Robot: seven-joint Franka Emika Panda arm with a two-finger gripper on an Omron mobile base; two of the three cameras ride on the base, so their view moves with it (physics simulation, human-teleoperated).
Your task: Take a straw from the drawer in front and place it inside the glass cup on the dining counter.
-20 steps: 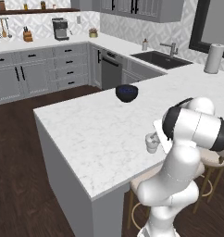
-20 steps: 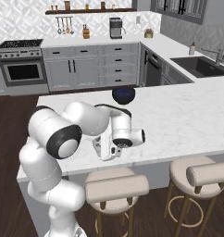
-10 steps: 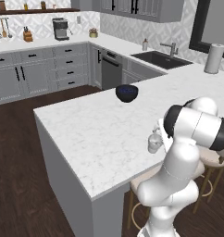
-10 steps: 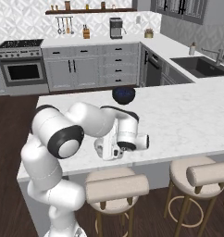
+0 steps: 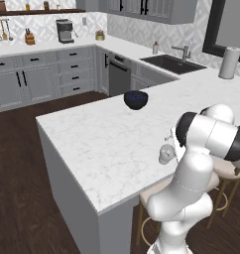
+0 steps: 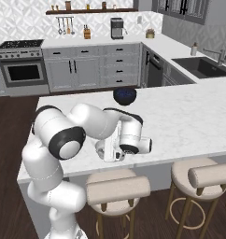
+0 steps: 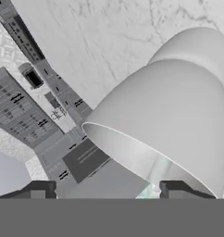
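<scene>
My gripper (image 6: 110, 151) is low over the near edge of the white marble-look tabletop (image 5: 107, 144) of the dining counter, with my wrist bent toward me. In the hand view my two dark fingertips (image 7: 37, 190) stand well apart with nothing between them, so the gripper is open and holds nothing.

Right in front of it is the one small translucent whitish glass cup (image 7: 178, 115), smooth and slightly tapered, with no handle. In the hand view its outer side faces the camera from very close. From the left base view the glass cup (image 5: 166, 154) sits on the tabletop near the near edge, just beside my forearm; from the right base view it (image 6: 102, 149) shows as a pale round shape partly hidden by my hand. I cannot tell whether anything is inside it, and I cannot make out the thin pale straw.

Further along the tabletop, toward its far edge, is one dark blue round bowl (image 5: 136, 99), well apart from the cup; its contents cannot be seen.

Under the tabletop's near overhang stand two padded beige round stools (image 6: 117, 186) on wooden legs.
</scene>
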